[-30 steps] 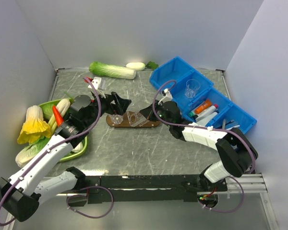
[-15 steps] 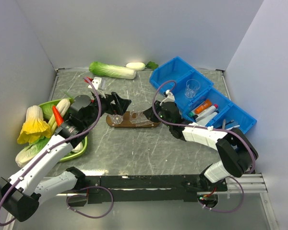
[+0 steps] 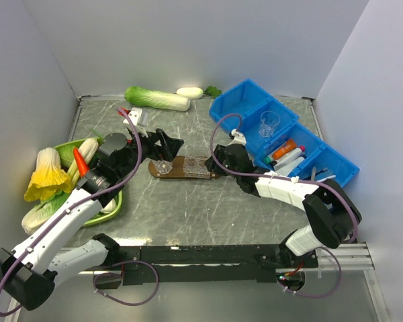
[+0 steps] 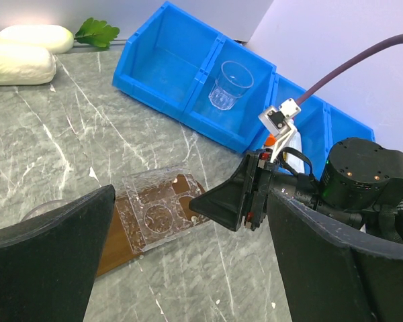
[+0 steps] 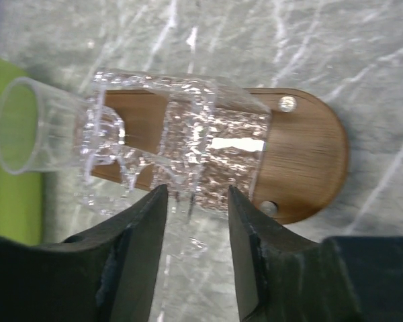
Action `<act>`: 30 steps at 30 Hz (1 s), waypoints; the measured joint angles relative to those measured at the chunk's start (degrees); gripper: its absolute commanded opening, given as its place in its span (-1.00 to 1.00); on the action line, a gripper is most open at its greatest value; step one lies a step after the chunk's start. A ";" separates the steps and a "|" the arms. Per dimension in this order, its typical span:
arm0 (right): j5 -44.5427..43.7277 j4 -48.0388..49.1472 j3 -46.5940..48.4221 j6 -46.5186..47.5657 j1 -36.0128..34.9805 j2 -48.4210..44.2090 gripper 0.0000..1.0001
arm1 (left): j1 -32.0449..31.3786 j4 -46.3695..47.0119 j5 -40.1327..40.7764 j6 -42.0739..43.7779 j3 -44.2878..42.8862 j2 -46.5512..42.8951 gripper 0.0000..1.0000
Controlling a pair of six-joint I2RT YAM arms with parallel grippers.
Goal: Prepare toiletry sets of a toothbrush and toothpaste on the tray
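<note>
Grey marbled tabletop (image 3: 188,208) within white walls (image 3: 188,40): left gripper (image 3: 166,146), jaws wide apart, near the left end of the tray (image 5: 302,157); right gripper (image 5: 196,198), jaws parted, at its right end.

a grey marbled surface (image 3: 188,208) with white veins, enclosed by plain pale walls (image 3: 188,40) at its far, left and right edges; soft, even light.
</note>
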State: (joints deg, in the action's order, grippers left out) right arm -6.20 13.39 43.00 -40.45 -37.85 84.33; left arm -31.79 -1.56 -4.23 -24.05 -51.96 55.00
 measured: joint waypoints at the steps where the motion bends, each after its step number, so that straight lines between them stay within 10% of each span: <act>1: -0.57 -1.01 0.28 0.44 0.00 0.00 0.10 | 0.00 0.00 -0.02 -0.02 0.00 0.00 0.99; 9: -6.91 -10.12 4.98 5.05 -1.95 -0.35 0.34 | 0.00 0.00 -0.02 -0.02 0.00 0.00 0.99; 30: -16.44 -26.08 18.18 9.27 -6.16 5.01 0.20 | 0.00 0.00 -0.42 -0.04 0.00 -0.02 0.99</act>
State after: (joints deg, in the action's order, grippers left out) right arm -22.63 -12.69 61.19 -31.18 -44.01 89.34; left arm -31.79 -1.56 -4.64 -24.10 -51.96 54.98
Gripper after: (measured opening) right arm 0.611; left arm 0.995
